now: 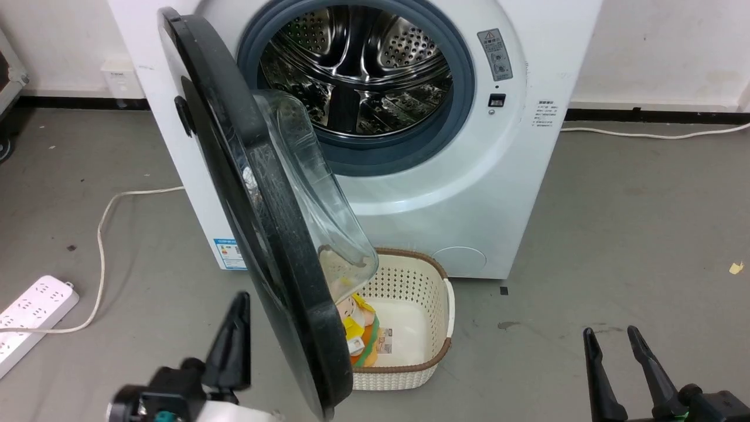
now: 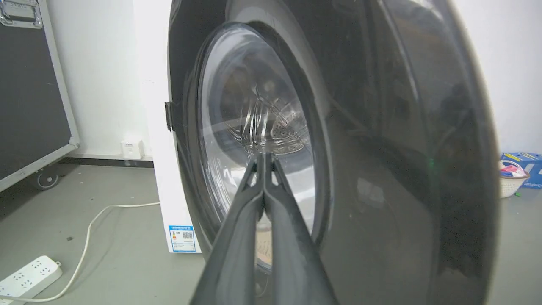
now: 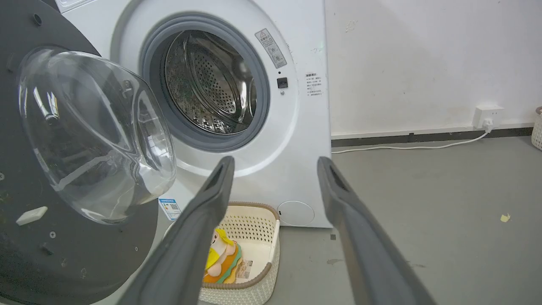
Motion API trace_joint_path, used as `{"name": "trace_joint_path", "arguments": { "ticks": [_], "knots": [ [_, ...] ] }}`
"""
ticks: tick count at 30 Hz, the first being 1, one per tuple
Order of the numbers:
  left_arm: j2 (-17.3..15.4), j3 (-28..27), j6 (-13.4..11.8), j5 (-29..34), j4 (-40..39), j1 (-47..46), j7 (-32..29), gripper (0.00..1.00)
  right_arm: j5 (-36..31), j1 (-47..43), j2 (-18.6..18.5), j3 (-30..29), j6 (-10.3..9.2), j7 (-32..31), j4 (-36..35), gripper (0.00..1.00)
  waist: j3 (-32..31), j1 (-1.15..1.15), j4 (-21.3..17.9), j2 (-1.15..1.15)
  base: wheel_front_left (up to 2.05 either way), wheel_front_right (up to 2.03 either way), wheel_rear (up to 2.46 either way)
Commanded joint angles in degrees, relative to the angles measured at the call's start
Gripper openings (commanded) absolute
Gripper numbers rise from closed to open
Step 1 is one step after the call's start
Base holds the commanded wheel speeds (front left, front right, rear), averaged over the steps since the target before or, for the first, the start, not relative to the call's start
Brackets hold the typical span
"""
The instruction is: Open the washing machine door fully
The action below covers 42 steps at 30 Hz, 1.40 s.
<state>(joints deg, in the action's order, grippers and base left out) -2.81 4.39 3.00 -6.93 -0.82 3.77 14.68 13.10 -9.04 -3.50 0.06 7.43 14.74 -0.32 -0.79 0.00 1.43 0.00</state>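
- Head view: the washing machine door point(image 1: 258, 234) stands about half open. It juts from its hinge on the left of the washing machine point(image 1: 469, 193) towards the near side, edge-on, with the glass bowl facing right.
- The left gripper point(image 1: 241, 300) is closed on nothing, just left of the door's near lower rim. In the left wrist view its fingers point at the glossy outer face, and contact cannot be told.
- The right gripper point(image 1: 610, 334) is spread wide and empty, well apart at the near right.
- Judged step: swing the door further left. The move should follow the hinge arc with steady contact near the rim, not on the glass.
- The left gripper sits on the side the door swings into, so it probably has to lead or clear.
- Open floor lies left. A cable point(image 1: 102, 234) and a power strip point(image 1: 35, 310) lie there, low.
- The basket point(image 1: 404, 281) sits just right of the door, under the bowl.
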Motion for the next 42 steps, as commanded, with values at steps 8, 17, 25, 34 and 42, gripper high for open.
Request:
{"name": "trace_joint_path", "arguments": {
  "ticks": [8,17,25,34,42],
  "knots": [
    [-0.07,-4.15,-3.86,-2.22,-10.69,-5.99,0.32,0.0,1.18,0.08,0.32,1.03,0.06,0.26,0.94,1.0,-0.41,0.0,0.29,0.0,0.0,0.0,0.0],
    [-0.07,-2.96,-2.73,-0.87,-25.35,-12.34,0.32,0.0,2.51,0.41,0.14,1.51,0.06,0.26,2.57,1.0,-0.68,0.0,-0.31,0.0,0.0,0.0,0.0],
    [-0.52,7.38,0.58,3.14,-26.58,-9.09,-2.15,0.0,2.78,0.66,0.0,1.34,0.06,0.26,2.99,1.0,-0.31,0.0,-0.18,0.0,0.0,0.0,0.0],
    [-0.38,19.45,2.94,-2.13,-18.63,-2.05,-12.74,0.0,2.94,1.13,0.12,0.94,0.06,0.26,3.58,1.0,0.29,0.0,0.64,0.0,0.0,0.0,0.0],
    [-0.84,21.13,2.72,-5.49,-8.45,-1.46,-16.74,0.0,3.24,1.52,0.25,1.34,0.06,0.26,4.2,1.0,0.52,0.0,1.18,0.0,0.0,0.0,0.0]
  ]
}}
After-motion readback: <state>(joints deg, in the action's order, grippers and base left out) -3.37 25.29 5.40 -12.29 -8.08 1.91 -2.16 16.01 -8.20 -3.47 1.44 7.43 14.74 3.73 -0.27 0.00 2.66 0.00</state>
